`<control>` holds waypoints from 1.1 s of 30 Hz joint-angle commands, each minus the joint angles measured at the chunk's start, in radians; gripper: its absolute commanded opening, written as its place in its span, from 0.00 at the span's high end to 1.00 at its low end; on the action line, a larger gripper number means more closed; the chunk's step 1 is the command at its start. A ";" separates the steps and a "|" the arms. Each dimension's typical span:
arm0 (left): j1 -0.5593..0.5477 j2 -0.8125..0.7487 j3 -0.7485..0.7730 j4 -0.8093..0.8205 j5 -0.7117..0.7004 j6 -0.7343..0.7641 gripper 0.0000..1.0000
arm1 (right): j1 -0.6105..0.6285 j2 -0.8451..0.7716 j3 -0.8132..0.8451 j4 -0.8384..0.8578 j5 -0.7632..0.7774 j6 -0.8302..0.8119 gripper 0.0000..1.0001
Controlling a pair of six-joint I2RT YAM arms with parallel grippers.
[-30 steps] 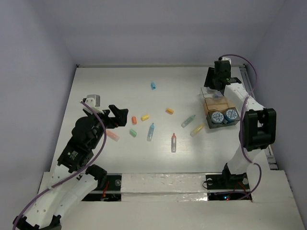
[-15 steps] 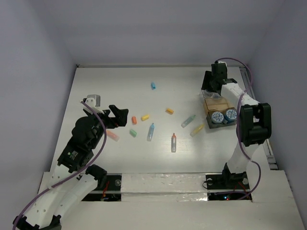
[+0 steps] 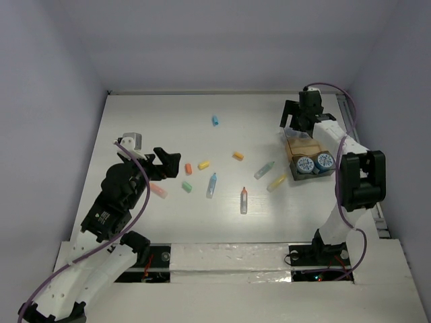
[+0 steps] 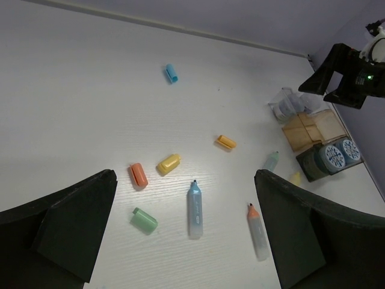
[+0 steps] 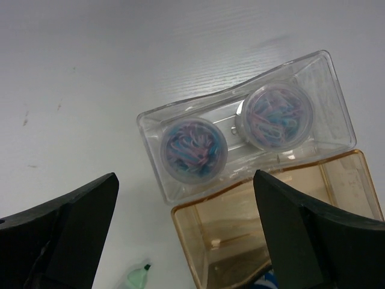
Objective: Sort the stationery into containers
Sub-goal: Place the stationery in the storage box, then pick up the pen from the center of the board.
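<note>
Right end effector (image 5: 185, 176) has just gone from half-closed to fully apart. It has shifted slightly but is still over the clear box (image 5: 150, 138) at the far right, with nothing between the fingers. Two clip tubs (image 5: 194, 149) sit side by side inside the clear box, so I read this as a drop completed. Can't tell which tub it carried.

Containers:
- Tan box (image 5: 204, 241) touches the clear box on the near side and looks empty.
- The next slot nearer holds two tape rolls (image 3: 304, 165) and looks full.

Left end effector (image 3: 172, 165) hasn't moved: fingers apart, empty, hovering over the left-middle of the surface (image 3: 135, 114).

Still loose:
- Pens: blue pen (image 3: 212, 185), red-tip pen (image 3: 244, 200), grey-green pen (image 3: 264, 169), yellow pen (image 3: 277, 182), pink pen.
- Small pieces: blue (image 3: 215, 121), orange (image 3: 238, 156), yellow (image 3: 203, 164), red-orange (image 3: 188, 168), green (image 3: 187, 186).

So most of the sort is left.

In the way:
- Grey-green and yellow pens lie near the containers, and nothing lies between them and the right arm.
- Pink pen sits just beside the left arm's link, so the approach is probably awkward.
- Red-orange, yellow and green pieces are bunched near the left end effector, so there's a risk of nudging a neighbour.
- Tan box looks like the only free slot.
</note>
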 commanded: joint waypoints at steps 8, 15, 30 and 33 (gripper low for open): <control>0.008 0.021 -0.001 0.052 0.012 0.011 0.01 | 0.344 -0.194 -0.103 0.040 -0.015 0.011 0.00; 0.017 0.026 0.000 0.045 0.006 0.013 0.01 | 0.682 -0.171 -0.193 0.037 -0.004 0.135 0.18; 0.026 0.036 -0.010 0.065 0.118 0.050 0.01 | 0.878 0.102 -0.114 0.037 0.085 0.321 0.27; 0.026 0.035 -0.010 0.057 0.116 0.053 0.01 | 0.878 0.138 -0.077 0.037 0.094 0.322 0.26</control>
